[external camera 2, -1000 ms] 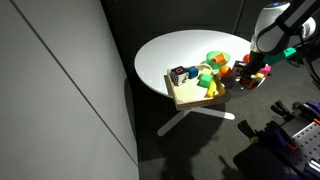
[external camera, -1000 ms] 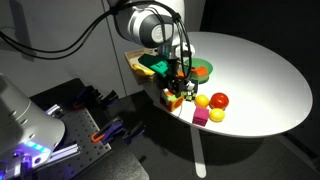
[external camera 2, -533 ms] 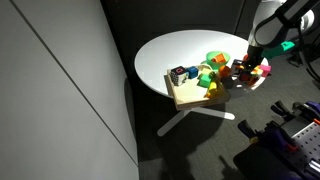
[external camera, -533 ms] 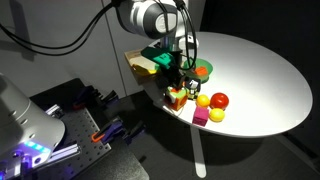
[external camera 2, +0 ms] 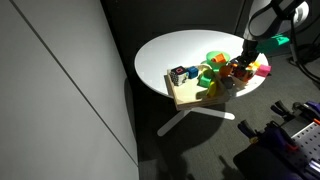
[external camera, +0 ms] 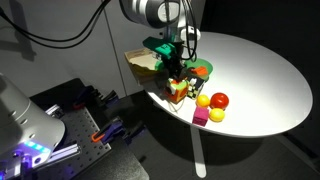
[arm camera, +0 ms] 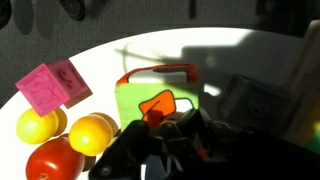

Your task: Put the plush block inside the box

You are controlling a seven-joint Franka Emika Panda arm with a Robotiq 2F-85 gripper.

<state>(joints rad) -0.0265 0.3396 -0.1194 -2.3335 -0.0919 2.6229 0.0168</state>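
- The jaws are clamped on the plush block (external camera: 178,91) (external camera 2: 237,72), which hangs between them with red, orange and green faces showing.
- The block is off the worktop (external camera: 250,70) (external camera 2: 170,55), over its near edge in an exterior view, and it is not in the box.
- The arm (external camera: 150,12) comes down from above, and the jaws point straight down at the white round worktop.
- The box (external camera: 138,63) (external camera 2: 190,98) lies close to one side of the jaws, flat on the worktop. It is tan with low walls, and several small coloured things already sit in it.
- A green bowl (external camera: 204,70) (external camera 2: 215,58) stands just behind the jaws, near the box.
- On the side of the jaws away from the box lie a yellow fruit (external camera: 203,100) and a red fruit (external camera: 219,99), touching or nearly so.
- Next to them are a pink cube (external camera: 200,116) and a second yellow fruit (external camera: 215,115).
- In the wrist view the green, orange-edged shape just ahead of the dark jaws is probably the plush block (arm camera: 150,95), though the picture is dim there.
- In the same view the pink cube (arm camera: 52,87), two yellow fruits (arm camera: 38,126) (arm camera: 90,133) and the red fruit (arm camera: 55,160) lie off to one side of the jaws, close together.
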